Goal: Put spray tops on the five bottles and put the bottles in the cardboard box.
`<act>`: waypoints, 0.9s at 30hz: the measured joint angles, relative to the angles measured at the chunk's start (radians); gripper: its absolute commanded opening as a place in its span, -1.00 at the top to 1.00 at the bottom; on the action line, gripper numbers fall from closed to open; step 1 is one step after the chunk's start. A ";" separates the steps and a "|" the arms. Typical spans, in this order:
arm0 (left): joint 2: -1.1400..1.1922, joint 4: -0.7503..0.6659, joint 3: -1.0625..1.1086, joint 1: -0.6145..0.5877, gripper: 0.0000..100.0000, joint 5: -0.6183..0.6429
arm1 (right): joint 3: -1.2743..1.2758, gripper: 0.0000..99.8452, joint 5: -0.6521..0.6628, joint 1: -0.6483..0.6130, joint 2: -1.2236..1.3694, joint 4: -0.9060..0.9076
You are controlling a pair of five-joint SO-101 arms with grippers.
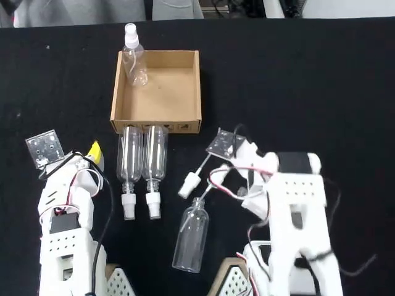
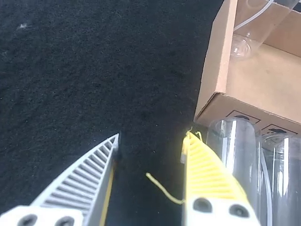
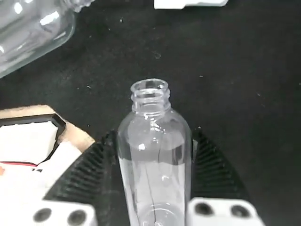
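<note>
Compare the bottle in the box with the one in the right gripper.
The boxed bottle wears a spray top; the gripped bottle has an open neck. The boxed bottle sits in a corner of the box; the gripped bottle sits in the right gripper. Both are clear.

A black tablecloth (image 1: 321, 80), flecked with pale lint, spreads across the high view, and beyond its far edge at about one o'clock dark cables (image 1: 247, 7) lie beside a pale surface (image 1: 345, 7).
</note>
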 measured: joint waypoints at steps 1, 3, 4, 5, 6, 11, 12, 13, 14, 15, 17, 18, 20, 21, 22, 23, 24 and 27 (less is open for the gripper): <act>0.000 0.000 0.000 0.000 0.58 0.000 | 0.000 0.77 -0.003 0.000 -0.035 0.020; 0.000 0.000 0.000 0.000 0.58 0.000 | 0.000 0.77 -0.003 0.000 -0.104 0.044; 0.000 0.000 0.000 0.000 0.58 0.000 | 0.000 0.77 -0.003 0.000 -0.135 0.058; 0.000 0.000 0.000 0.000 0.58 0.000 | 0.000 0.77 -0.003 0.000 -0.160 0.075; 0.000 0.000 0.000 0.000 0.58 0.000 | 0.000 0.77 -0.003 0.000 -0.184 0.086; 0.000 0.000 0.000 0.000 0.58 0.000 | 0.000 0.77 -0.003 0.000 -0.264 0.106; 0.000 0.000 0.000 0.000 0.58 0.000 | 0.000 0.77 -0.011 0.000 -0.270 0.106; 0.000 0.000 0.000 0.000 0.58 0.000 | 0.000 0.77 -0.025 0.000 -0.275 0.106; 0.000 0.000 0.000 0.000 0.58 0.000 | 0.000 0.77 -0.044 0.000 -0.278 0.106; 0.000 0.000 0.000 0.000 0.58 0.000 | 0.000 0.77 -0.063 0.000 -0.281 0.106; 0.000 0.000 0.000 0.000 0.58 0.000 | 0.000 0.77 -0.095 0.000 -0.282 0.106; 0.000 0.000 0.000 0.000 0.58 0.000 | 0.000 0.77 -0.109 0.000 -0.282 0.106; 0.000 0.000 0.000 0.000 0.58 0.000 | -0.026 0.77 -0.141 0.000 -0.282 0.106; 0.000 0.000 0.000 0.000 0.58 0.000 | -0.043 0.77 -0.155 0.000 -0.282 0.107; 0.000 0.000 0.000 0.000 0.58 0.000 | -0.060 0.77 -0.170 0.000 -0.282 0.107; 0.000 0.000 0.000 0.000 0.58 0.000 | -0.080 0.77 -0.184 0.000 -0.282 0.112; 0.000 0.000 0.000 0.006 0.58 0.000 | -0.098 0.77 -0.195 0.000 -0.282 0.120; 0.000 0.000 0.000 0.020 0.58 0.000 | -0.147 0.77 -0.230 0.000 -0.282 0.127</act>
